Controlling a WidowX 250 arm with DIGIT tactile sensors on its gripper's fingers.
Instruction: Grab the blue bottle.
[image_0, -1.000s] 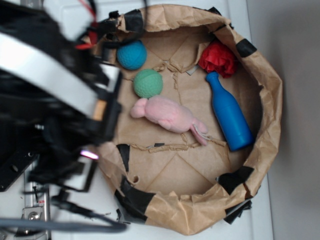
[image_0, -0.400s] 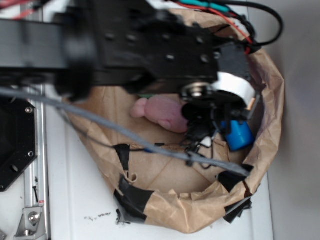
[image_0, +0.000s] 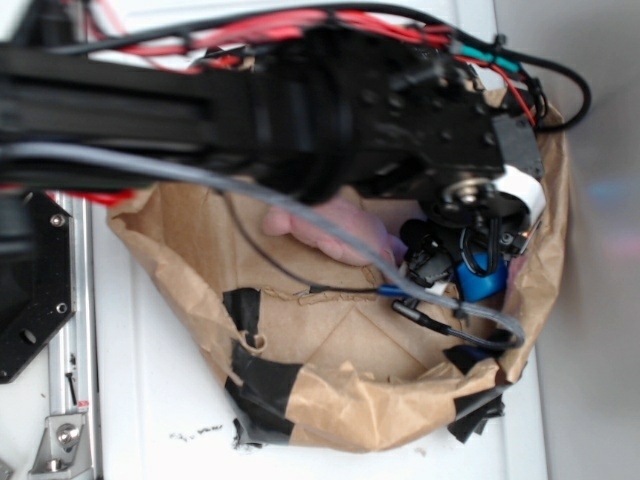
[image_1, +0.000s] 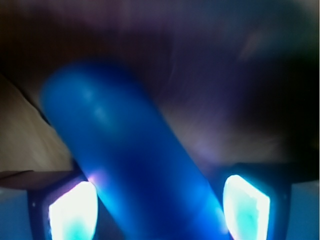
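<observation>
my gripper is down inside the brown paper basket, right over the blue bottle. in the wrist view the bottle runs at a slant between my two fingers, one pad on each side of it, with a little gap visible on both sides, so the jaws are apart and straddling the body, not clamped on it. from the exterior view only a small patch of the blue bottle shows under my gripper, lying on the basket floor close to the right wall.

as i judge it, the reach and the lining-up are done; closing on the bottle and lifting it are left.

counting what shows: one blue bottle, one pink plush just to the left of my wrist, partly hidden by my arm, and one paper basket patched with black tape, sitting on the white surface. anything else in the basket is covered by my arm, so i cannot count it.
</observation>
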